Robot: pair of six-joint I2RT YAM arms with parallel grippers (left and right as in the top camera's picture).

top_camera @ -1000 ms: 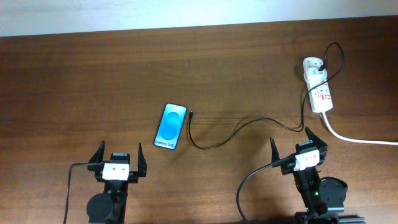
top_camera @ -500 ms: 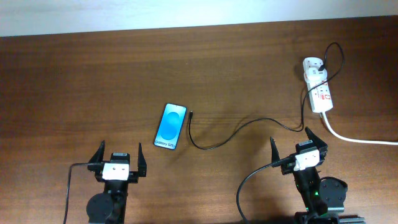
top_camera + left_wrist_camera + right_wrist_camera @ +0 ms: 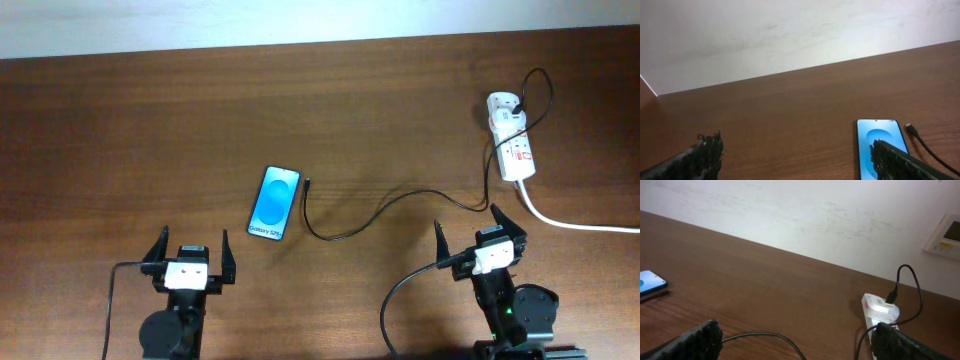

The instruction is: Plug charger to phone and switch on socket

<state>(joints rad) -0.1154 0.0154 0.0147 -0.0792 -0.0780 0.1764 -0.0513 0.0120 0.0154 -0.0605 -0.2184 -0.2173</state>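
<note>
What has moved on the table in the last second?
Nothing visibly changed. The left end effector and the right end effector stay open and still; the phone, the charger and the socket lie as before.

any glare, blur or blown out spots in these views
Overhead: even, soft light, sharp throughout, no hard shadows; the phone screen glows bright without glare. Left wrist: the left gripper is dark and out of focus at the bottom edge, the table beyond it crisp. Right wrist: the right gripper equally dark and soft; the white socket looks slightly washed out.
</note>
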